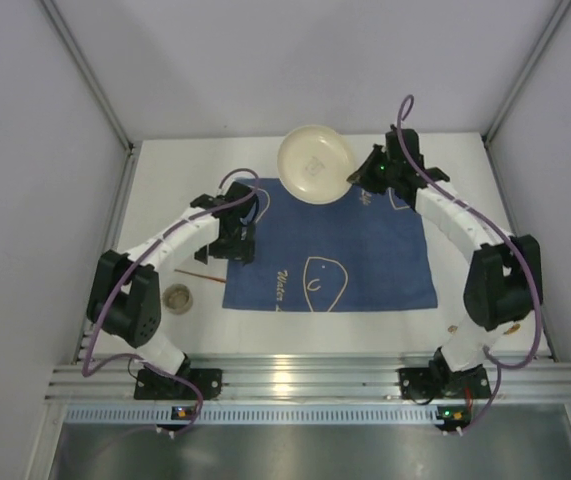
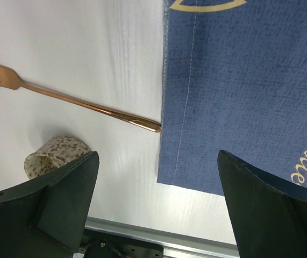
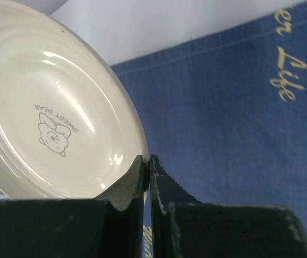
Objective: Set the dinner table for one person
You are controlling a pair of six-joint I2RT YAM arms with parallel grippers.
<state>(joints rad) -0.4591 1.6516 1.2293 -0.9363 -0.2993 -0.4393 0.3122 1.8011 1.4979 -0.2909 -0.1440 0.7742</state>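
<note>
The white dinner table point(image 1: 165, 190) holds a blue placemat point(image 1: 340, 250) with line drawings. My right gripper point(image 1: 357, 178) is shut on the rim of a cream plate point(image 1: 315, 163) and holds it tilted over the mat's far edge; in the right wrist view the jaws point(image 3: 148, 164) pinch the plate's rim point(image 3: 51, 118). My left gripper point(image 1: 235, 245) is open and empty above the mat's left edge. In the left wrist view it point(image 2: 158, 156) hangs over the mat's near left corner point(image 2: 250, 80), with bare table point(image 2: 88, 43) to the left.
A copper fork point(image 1: 200, 272) lies on the table left of the mat, its handle tip touching the mat edge point(image 2: 88, 105). A small speckled cup point(image 1: 178, 297) stands near it point(image 2: 51, 156). Grey walls enclose the table; a metal rail point(image 1: 315, 380) runs along the near edge.
</note>
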